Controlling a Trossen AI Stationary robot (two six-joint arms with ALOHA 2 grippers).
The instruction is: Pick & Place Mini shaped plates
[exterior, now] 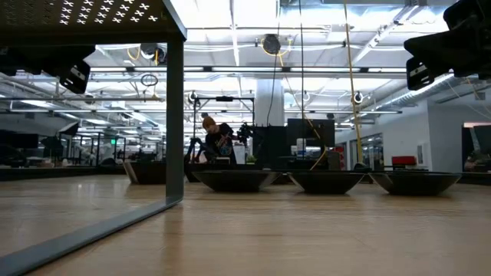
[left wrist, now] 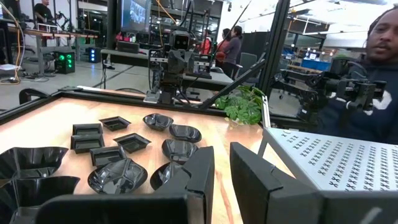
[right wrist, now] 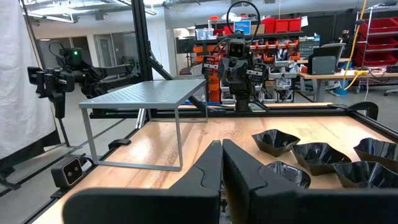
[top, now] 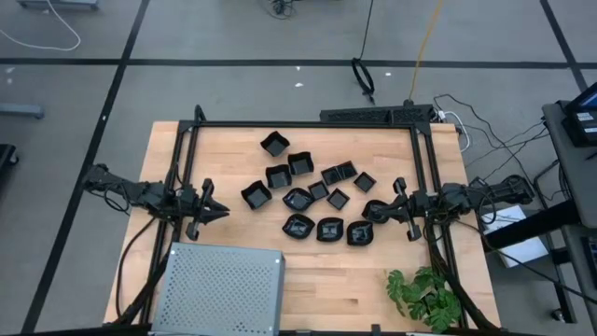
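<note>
Plates: the mini shaped plates (top: 312, 198) lie scattered on the middle of the wooden table (top: 233, 149), between the two arms, about a dozen of them. One sits alone at the far side (top: 274, 144). Three sit in a row at the near side.

Tray: the grey tray with holes (top: 219, 289) stands on thin legs at the near left corner. Nothing is on it that I can see.

Left gripper: the left gripper (top: 216, 212) waits at the left side of the table, held high above the table, well clear of the leftmost plate (top: 256, 194). Its fingers (left wrist: 202, 177) stand a little apart, with a thin gap and nothing between them.

Right gripper: the right gripper (top: 392, 210) waits at the right side, high above a plate (top: 376, 211). Its fingers (right wrist: 211, 165) are pressed together and hold nothing.

How the plates may feel: small, light, hard and shiny, so I think they could slip (and maybe crack if dropped).

Where to take hold: I would pinch one raised rim, one finger inside the dish and one outside. The lone plates at the edge of the pile look easiest.

Plant: a green plant (top: 424, 297) sits at the near right corner.

Person: a person (left wrist: 367, 87) is beyond the table (not part of the job).
</note>
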